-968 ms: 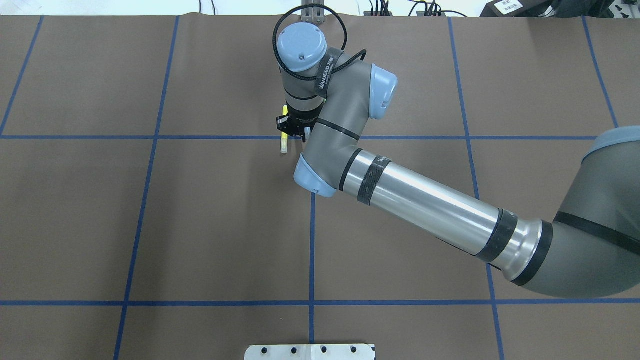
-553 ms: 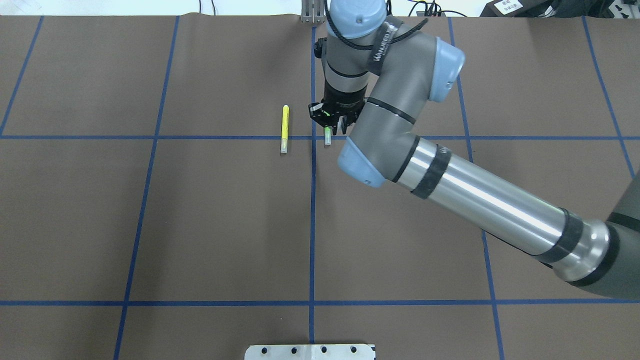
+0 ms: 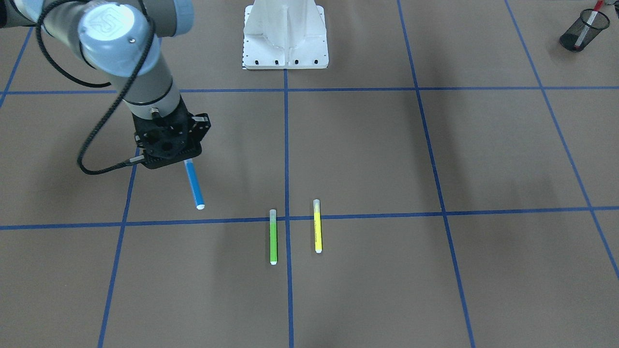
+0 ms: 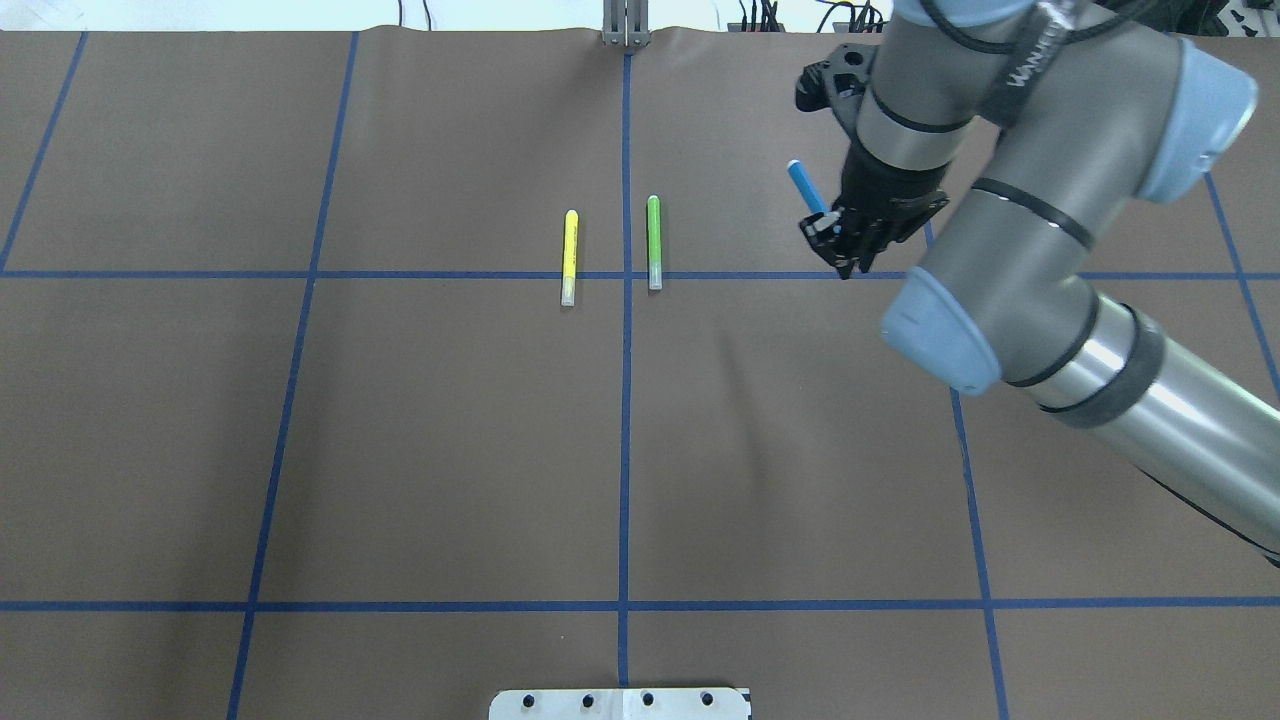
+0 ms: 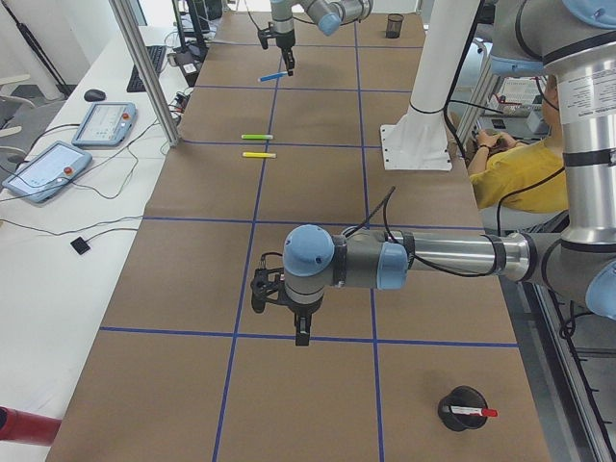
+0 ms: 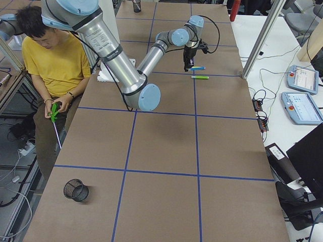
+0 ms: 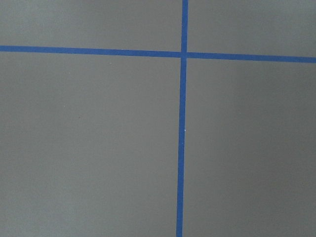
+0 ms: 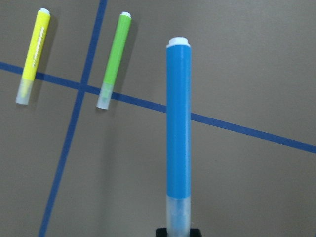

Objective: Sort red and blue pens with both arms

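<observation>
The right hand (image 4: 830,235) was clamped on the clear-capped end of the blue pen (image 4: 804,186), holding it tilted above the surface (image 4: 450,450), well apart from the green marker (image 4: 653,240) and yellow marker (image 4: 569,255). This looked like the carrying step; next it would need a drop-off spot. The red pen (image 3: 591,19) stood in a mesh cup (image 3: 580,36). Whether the left hand (image 5: 300,322) was apart or together could not be told.

The right tool (image 4: 840,245) holds the blue pen (image 4: 803,186), apart from the green marker (image 4: 653,235) and yellow marker (image 4: 570,250).
</observation>
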Motion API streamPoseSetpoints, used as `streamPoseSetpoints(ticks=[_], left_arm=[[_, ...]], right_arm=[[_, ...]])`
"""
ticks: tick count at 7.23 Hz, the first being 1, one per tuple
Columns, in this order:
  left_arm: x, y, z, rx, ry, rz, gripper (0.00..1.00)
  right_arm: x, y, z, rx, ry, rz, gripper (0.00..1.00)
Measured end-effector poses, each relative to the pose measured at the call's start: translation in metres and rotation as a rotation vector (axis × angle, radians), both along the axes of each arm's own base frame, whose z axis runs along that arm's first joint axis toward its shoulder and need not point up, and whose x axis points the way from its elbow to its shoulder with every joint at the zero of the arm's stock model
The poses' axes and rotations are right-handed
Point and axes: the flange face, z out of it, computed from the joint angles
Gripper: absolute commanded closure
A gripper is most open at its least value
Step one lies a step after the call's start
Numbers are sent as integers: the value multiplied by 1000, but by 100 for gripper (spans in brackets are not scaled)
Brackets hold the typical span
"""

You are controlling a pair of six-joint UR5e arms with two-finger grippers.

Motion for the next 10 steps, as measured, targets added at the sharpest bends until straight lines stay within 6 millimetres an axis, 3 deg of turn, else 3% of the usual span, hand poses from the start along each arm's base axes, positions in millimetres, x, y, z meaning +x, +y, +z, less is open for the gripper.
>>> streamPoseSetpoints(ticks=[4,7,9,10], left_arm=[[1,-1,0,7,-1,4,0],[2,0,0,15,0,7,0],[3,2,0,32,0,8,0],[3,2,0,36,0,9,0]], right_arm=[[139,68,102,63,119,-229,100],[250,127,210,46,179,-458,100],[322,188,286,-36,221,-576,100],[346,223,317,-116,252,-610,100]])
